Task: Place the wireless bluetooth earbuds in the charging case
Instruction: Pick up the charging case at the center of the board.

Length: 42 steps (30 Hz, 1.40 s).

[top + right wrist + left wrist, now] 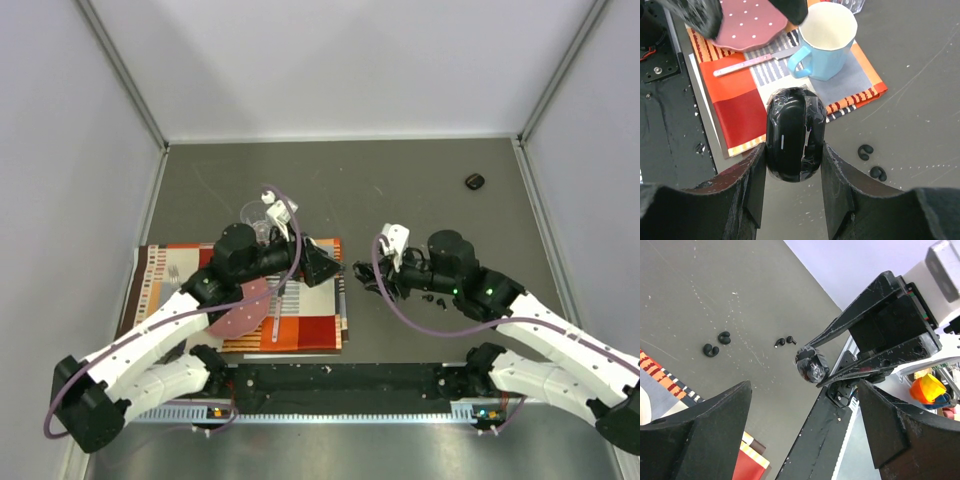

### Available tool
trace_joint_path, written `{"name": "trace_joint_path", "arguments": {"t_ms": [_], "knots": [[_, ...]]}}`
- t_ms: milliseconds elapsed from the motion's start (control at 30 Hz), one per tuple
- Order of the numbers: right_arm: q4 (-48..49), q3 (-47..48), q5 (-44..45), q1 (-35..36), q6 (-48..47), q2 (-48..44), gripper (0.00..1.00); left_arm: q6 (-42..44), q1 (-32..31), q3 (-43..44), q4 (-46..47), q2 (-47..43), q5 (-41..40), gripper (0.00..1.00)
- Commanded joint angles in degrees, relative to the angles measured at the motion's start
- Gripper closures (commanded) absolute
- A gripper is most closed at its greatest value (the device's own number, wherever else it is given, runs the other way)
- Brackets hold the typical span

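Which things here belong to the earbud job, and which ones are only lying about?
For the job:
charging case, held between the right fingers; two pairs of earbuds on the bare table; small black oval far off, perhaps a second case.

Lying about:
blue mug; pink plate; knife; striped placemat.

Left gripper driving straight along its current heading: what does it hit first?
Probably the charging case held in the right gripper, dead ahead between the left gripper's open fingers; depth is unclear.
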Motion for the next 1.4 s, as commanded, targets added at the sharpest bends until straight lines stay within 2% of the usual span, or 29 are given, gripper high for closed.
{"name": "trace_joint_path", "arguments": {"t_ms": [0, 433, 533, 567, 767, 900, 1233, 1333, 1367], "knots": [[1.84, 4.01, 2.47, 1.94, -1.44, 0.84, 1.0, -2.19, -2.08, 1.94, 6.03, 2.39, -1.67, 0.09], [3.24, 4.45, 3.44, 3.96, -1.88, 1.28, 1.0, -4.48, -6.3, 3.69, 8.58, 9.25, -3.87, 0.16], [3.42, 4.54, 3.62, 4.31, -2.06, 1.37, 1.0, -4.65, -7.09, 4.31, 8.84, 10.66, -4.04, 0.21], [3.42, 4.62, 3.7, 4.31, -2.15, 1.37, 1.0, -4.65, -7.27, 4.4, 8.84, 11.27, -3.96, 0.26], [3.86, 4.36, 4.58, 4.49, -2.59, 1.37, 1.0, -4.3, -7.62, 5.1, 8.41, 12.68, -2.55, 0.34], [4.03, 4.18, 4.93, 4.4, -2.85, 1.28, 1.0, -3.86, -7.62, 5.63, 7.62, 12.68, -2.46, 0.43], [4.91, 3.57, 5.37, 4.4, -3.2, 0.31, 1.0, -3.42, -8.15, 7.03, 6.03, 15.31, -1.23, 0.46], [5.0, 3.48, 5.64, 4.4, -3.38, 0.31, 1.0, -3.07, -8.15, 7.56, 5.16, 15.49, -1.06, 0.53], [5.0, 3.39, 5.81, 4.49, -3.29, 0.31, 1.0, -3.07, -8.24, 7.65, 5.07, 15.5, -1.14, 0.62]]}}
